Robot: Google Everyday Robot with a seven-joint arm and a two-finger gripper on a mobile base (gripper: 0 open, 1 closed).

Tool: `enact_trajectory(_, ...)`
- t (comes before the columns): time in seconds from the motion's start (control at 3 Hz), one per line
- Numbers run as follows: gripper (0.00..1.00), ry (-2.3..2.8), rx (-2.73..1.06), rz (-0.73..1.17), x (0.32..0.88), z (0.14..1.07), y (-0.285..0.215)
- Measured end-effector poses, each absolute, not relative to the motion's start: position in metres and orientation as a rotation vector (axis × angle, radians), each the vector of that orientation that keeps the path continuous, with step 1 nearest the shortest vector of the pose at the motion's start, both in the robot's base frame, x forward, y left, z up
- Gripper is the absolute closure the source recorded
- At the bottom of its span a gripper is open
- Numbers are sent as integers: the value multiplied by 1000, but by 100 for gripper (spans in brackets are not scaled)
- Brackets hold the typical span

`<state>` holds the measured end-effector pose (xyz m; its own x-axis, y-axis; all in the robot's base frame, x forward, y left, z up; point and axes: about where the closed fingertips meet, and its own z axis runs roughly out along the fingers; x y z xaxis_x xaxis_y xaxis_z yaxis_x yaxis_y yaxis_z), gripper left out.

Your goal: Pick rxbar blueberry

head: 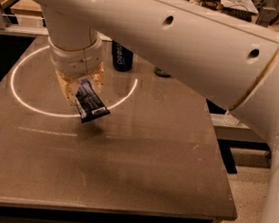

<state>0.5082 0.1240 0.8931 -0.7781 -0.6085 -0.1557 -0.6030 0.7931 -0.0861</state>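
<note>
Camera view. Gripper (82,88): over the left half of the table (147,175), fingers clamped on the rxbar blueberry (92,104). Bar: tilted, lower end hanging clear of the tabletop with its shadow beneath, so the pick looks secured. Blue soda can (121,57): upright behind, apart.

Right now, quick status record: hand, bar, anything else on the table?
hand: above the table's left-rear area, shut on the bar
rxbar blueberry: tilted, hanging from the hand, apparently clear of the table, shadow beneath
blue can: upright near the rear edge, apart from the hand
table: dark top, bright ring reflection
</note>
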Motion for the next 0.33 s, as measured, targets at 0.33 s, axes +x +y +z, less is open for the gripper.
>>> enact_trajectory(0.33,100,2806,-956,-45,508,893,124)
